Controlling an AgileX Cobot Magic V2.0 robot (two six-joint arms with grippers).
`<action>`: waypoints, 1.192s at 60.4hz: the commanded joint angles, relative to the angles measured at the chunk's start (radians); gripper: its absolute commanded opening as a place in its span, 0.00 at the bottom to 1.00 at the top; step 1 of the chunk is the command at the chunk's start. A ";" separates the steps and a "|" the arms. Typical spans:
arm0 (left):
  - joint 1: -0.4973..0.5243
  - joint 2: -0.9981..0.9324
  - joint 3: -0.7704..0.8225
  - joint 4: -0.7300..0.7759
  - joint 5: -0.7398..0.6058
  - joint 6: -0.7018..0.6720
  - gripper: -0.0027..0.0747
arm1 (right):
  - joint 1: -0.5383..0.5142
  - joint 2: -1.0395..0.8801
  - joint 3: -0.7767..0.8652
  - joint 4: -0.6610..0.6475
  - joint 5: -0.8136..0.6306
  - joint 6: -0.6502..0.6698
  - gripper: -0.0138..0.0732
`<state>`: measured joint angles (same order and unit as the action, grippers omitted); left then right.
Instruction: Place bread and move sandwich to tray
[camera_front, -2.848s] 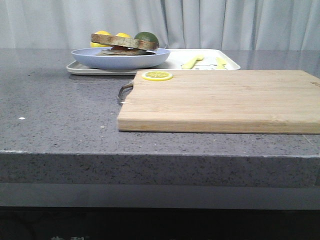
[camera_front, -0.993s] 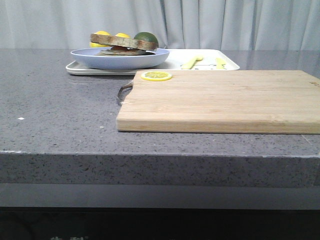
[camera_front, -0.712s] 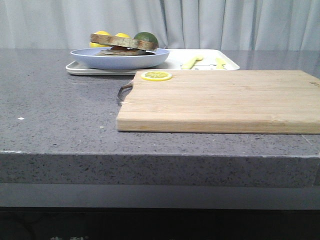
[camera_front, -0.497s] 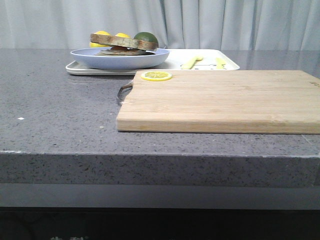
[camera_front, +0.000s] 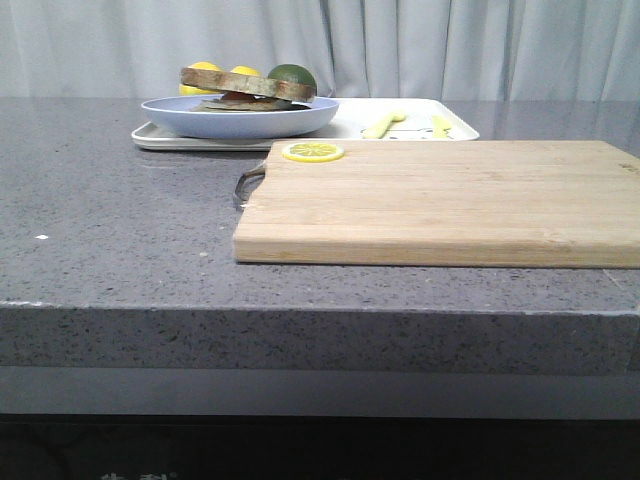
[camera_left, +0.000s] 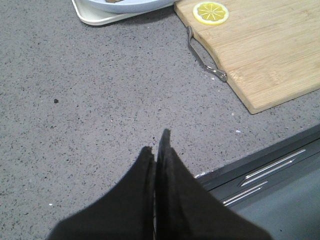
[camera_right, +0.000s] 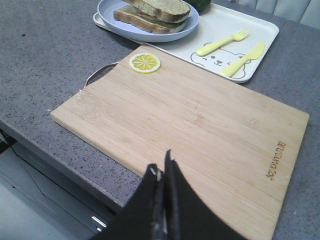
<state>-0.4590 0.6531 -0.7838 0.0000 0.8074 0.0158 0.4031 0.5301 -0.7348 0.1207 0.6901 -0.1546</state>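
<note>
The sandwich (camera_front: 248, 90) (camera_right: 150, 15) is a stack of brown-crusted slices on a round light-blue plate (camera_front: 200, 118) (camera_right: 165, 36). The bread (camera_right: 162, 6) lies on top of that stack. The plate rests on the left part of the white tray (camera_front: 350, 118) (camera_right: 265, 27) at the back of the counter. My left gripper (camera_left: 156, 141) is shut and empty over bare counter near the front edge. My right gripper (camera_right: 160, 161) is shut and empty above the near edge of the cutting board. Neither gripper shows in the front view.
A light wooden cutting board (camera_front: 450, 200) (camera_right: 190, 125) with a metal handle (camera_left: 202, 55) fills the centre right. A lemon slice (camera_front: 313, 152) (camera_right: 144, 63) lies on its far left corner. A yellow fork (camera_right: 222, 42) and knife (camera_right: 244, 59) lie on the tray. Round fruit (camera_front: 292, 75) sits behind the plate.
</note>
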 joint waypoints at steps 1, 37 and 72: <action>-0.007 0.001 -0.025 -0.012 -0.059 -0.009 0.01 | -0.004 0.003 -0.026 0.001 -0.064 -0.002 0.08; 0.237 -0.349 0.286 0.109 -0.388 -0.009 0.01 | -0.004 0.003 -0.026 0.001 -0.064 -0.002 0.08; 0.373 -0.678 0.790 -0.032 -0.865 -0.009 0.01 | -0.004 0.003 -0.026 0.001 -0.066 -0.002 0.08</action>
<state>-0.0884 -0.0046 0.0015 -0.0153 0.0258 0.0158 0.4031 0.5301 -0.7344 0.1207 0.6924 -0.1546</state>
